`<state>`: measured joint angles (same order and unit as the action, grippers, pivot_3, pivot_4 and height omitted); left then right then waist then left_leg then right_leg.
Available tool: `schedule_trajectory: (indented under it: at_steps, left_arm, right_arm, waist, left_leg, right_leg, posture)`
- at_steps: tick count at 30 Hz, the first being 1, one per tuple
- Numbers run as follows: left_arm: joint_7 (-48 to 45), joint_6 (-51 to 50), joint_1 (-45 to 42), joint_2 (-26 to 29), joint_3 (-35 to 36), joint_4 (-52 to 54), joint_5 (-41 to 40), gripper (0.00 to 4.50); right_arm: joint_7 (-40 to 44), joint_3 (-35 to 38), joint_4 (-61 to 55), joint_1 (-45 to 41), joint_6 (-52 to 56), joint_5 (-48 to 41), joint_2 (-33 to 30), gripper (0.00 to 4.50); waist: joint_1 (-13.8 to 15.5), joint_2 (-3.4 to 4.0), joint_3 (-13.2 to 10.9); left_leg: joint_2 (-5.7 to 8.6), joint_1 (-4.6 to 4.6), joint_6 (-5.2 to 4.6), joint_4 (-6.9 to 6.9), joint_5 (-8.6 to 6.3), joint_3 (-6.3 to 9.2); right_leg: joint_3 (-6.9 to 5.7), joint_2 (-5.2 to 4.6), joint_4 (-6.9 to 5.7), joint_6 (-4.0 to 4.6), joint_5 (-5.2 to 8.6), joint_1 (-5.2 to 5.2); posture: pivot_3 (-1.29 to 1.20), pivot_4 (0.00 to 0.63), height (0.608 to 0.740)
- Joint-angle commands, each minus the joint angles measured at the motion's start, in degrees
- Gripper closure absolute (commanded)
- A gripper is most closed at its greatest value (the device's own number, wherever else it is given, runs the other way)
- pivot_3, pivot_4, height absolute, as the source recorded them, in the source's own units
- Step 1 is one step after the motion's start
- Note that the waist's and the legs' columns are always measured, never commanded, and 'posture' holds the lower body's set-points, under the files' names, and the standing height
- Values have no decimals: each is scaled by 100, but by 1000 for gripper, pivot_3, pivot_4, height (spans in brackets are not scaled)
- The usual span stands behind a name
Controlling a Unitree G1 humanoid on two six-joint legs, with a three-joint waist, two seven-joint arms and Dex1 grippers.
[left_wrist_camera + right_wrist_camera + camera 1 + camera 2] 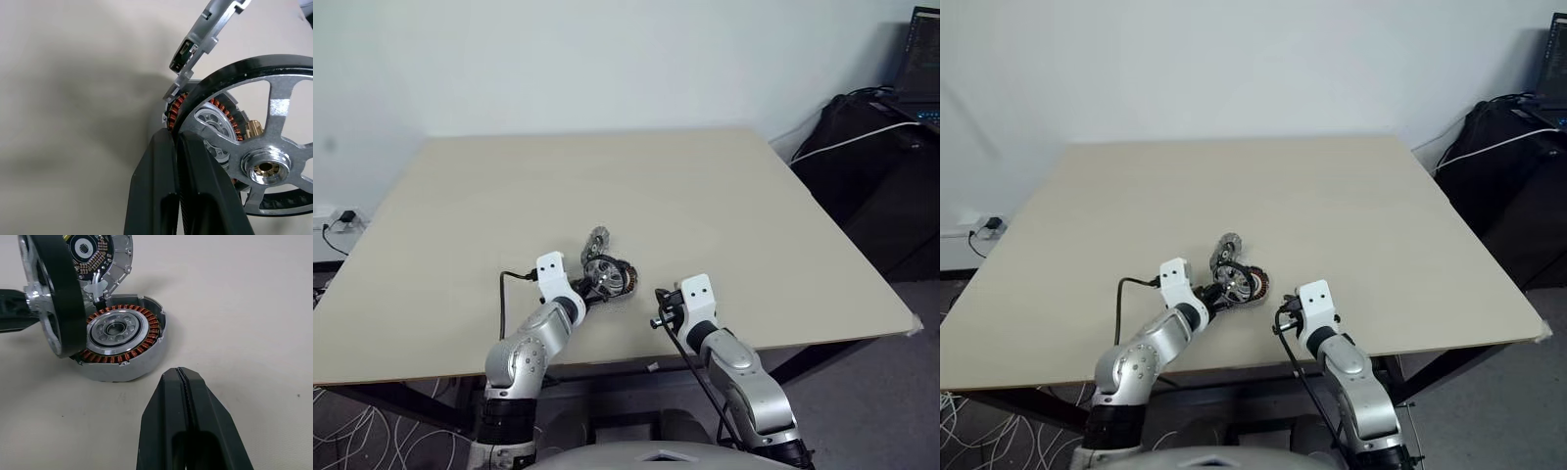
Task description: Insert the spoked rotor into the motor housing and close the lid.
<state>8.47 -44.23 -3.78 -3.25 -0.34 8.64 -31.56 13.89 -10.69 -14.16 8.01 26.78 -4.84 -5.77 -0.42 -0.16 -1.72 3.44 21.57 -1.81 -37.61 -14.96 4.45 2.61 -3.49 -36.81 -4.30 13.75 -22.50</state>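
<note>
Clamping spoked rotor (pixel 274 161): closed left gripper (pixel 178 142)

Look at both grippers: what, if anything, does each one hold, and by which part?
The left gripper is shut on the spoked rotor, pinching its black outer rim. The right gripper is shut with nothing in it, near the motor housing.

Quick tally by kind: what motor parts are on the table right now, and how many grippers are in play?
Spoked rotor, held on edge by the left gripper: 1
Motor housing: 1
Lid, hinged open: 1
Grippers, with the right gripper: 2
Total: 5
</note>
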Motion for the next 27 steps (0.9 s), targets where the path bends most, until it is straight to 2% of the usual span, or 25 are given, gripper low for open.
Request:
schedule_trajectory:
  at_steps: [1,9,12,21,27]
  left_arm:
    - [-111,256,-267,-401,-19,-128,37,4462]
    - [-151,290,-339,-396,-77,-185,-18,4462]
    - [-175,241,-341,-386,-90,-145,-53,3800]
    - [-181,203,-310,-347,-113,-39,-57,877]
    - [-493,373,-188,-210,-293,317,-34,877]
  right_arm:
    - [-10,27,-108,-85,-85,-43,28,4500]
    - [-28,37,-121,-68,-90,-41,27,4500]
    - [-28,38,-119,-68,-91,-44,28,4500]
    - [-5,33,-92,-83,-89,-56,27,4500]
    - [4,27,-101,-72,-87,-46,6,4500]
  waist:
    - [1,0,0]
    - [1,0,0]
    - [1,0,0]
    - [0,0,0]
    - [0,0,0]
  left_leg:
    - [0,0,0,0,0,0]
    - [0,0,-1,1,0,0]
    - [0,0,-1,0,0,0]
    - [0,0,-1,0,1,0]
    - [0,0,0,0,0,0]
  right_leg:
    - [0,0,0,0,0,0]
    - [0,0,0,4,-3,-1]
    - [0,0,0,3,-2,0]
    - [0,0,0,1,-1,0]
    - [0,0,0,1,-1,0]
  posture:
    - [0,0,740]
    - [0,0,740]
    - [0,0,740]
    - [0,0,740]
    - [0,0,740]
